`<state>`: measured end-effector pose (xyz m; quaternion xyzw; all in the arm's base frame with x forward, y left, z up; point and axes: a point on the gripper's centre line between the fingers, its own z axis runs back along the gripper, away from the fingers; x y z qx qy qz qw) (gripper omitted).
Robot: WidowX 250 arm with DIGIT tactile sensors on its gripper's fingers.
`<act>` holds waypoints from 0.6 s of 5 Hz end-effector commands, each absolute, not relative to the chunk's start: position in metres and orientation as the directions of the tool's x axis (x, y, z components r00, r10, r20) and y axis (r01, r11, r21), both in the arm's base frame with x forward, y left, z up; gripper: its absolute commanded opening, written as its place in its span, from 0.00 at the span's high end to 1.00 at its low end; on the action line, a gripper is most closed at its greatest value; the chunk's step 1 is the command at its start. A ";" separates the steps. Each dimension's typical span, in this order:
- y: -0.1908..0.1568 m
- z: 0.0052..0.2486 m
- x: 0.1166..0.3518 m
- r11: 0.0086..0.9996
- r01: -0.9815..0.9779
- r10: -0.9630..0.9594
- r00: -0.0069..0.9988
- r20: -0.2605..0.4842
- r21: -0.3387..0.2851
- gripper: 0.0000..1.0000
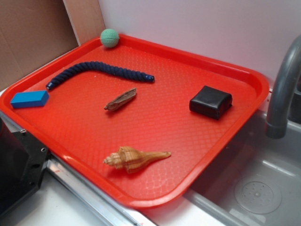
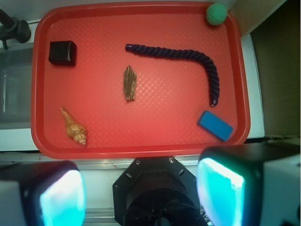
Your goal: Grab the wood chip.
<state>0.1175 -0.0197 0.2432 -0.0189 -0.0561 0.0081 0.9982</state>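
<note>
Red plastic tray (image 1: pixel 244 101) sits by a grey sink (image 1: pixel 258 188), seen from the side and from my wrist cam looking straight down. Taking the wood chip (image 2: pixel 130 83) as landmark: it lies near the tray's centre, a small brown sliver w/ pointed ends, flat on the tray, nothing touching it.

Around the chip, in the wrist view: dark blue rope (image 2: pixel 188 59) curves past above and to the right of it, near but apart. Black block (image 2: pixel 62 52) is well off to the upper left. Tan spiral seashell (image 2: pixel 74 127) is below and to the left, well apart. Blue block (image 2: pixel 215 125) is to the lower right; green ball (image 2: pixel 216 13) sits far up-right in the tray corner.

My gripper (image 2: pixel 141 188) shows only at the bottom of the wrist view, both fingers wide apart w/ nothing between them. It hangs high, back from the tray's near edge, well apart from the chip.

Step, as I judge it: approach, not yet begun. Next move calls for travelling fwd over the chip, keeping the fingers lined up to close across its narrow width, then descending almost to the tray since the chip is so thin.
</note>
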 end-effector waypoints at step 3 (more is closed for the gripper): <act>-0.013 0.255 0.211 0.979 -0.198 0.203 0.967 0.154 -0.048 0.00</act>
